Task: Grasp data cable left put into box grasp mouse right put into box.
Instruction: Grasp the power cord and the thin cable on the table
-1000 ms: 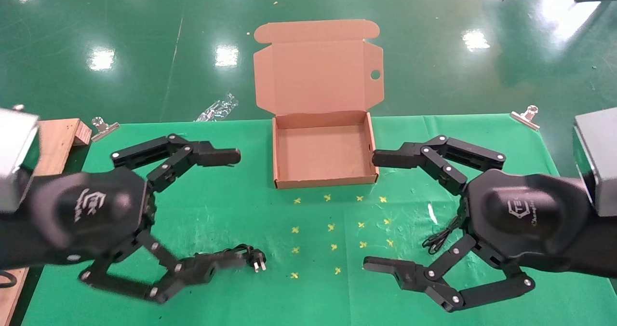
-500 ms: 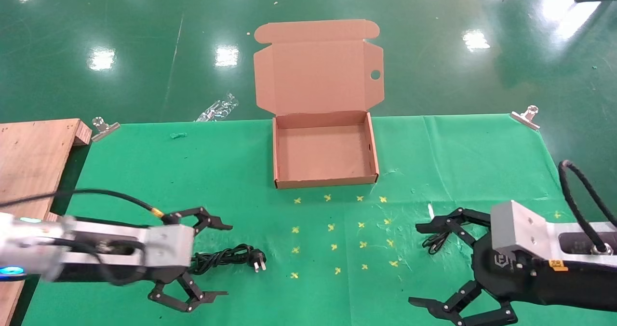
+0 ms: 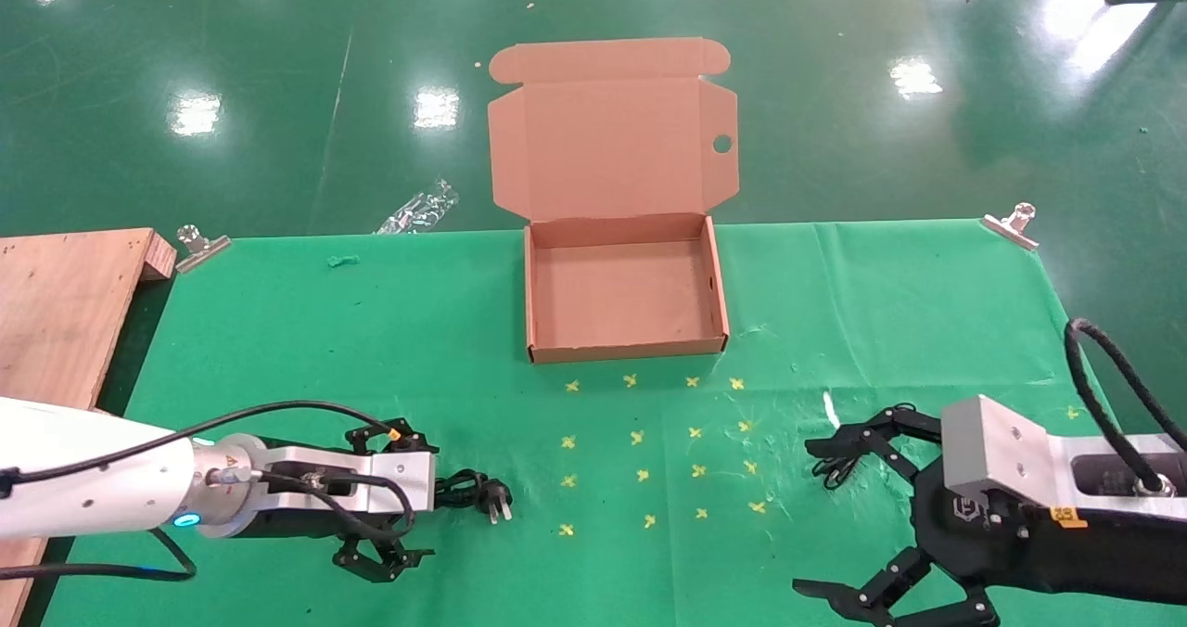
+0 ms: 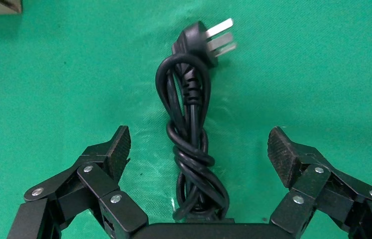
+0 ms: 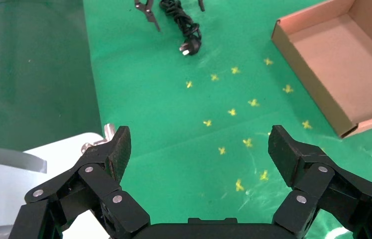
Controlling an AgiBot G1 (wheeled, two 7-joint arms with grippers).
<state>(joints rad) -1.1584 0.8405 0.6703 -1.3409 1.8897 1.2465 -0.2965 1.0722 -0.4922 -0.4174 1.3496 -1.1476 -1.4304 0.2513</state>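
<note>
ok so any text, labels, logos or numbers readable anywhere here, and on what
No words or numbers can be read.
Embossed logo on the black housing of the right tool: too small to read.
Small yellow-orange sticker on the right arm: too small to read.
Small orange tag on the left tool: no legible text.
Shallow brown cardboard box, thick black bundled data cable and green cloth-covered table: no print visible.
</note>
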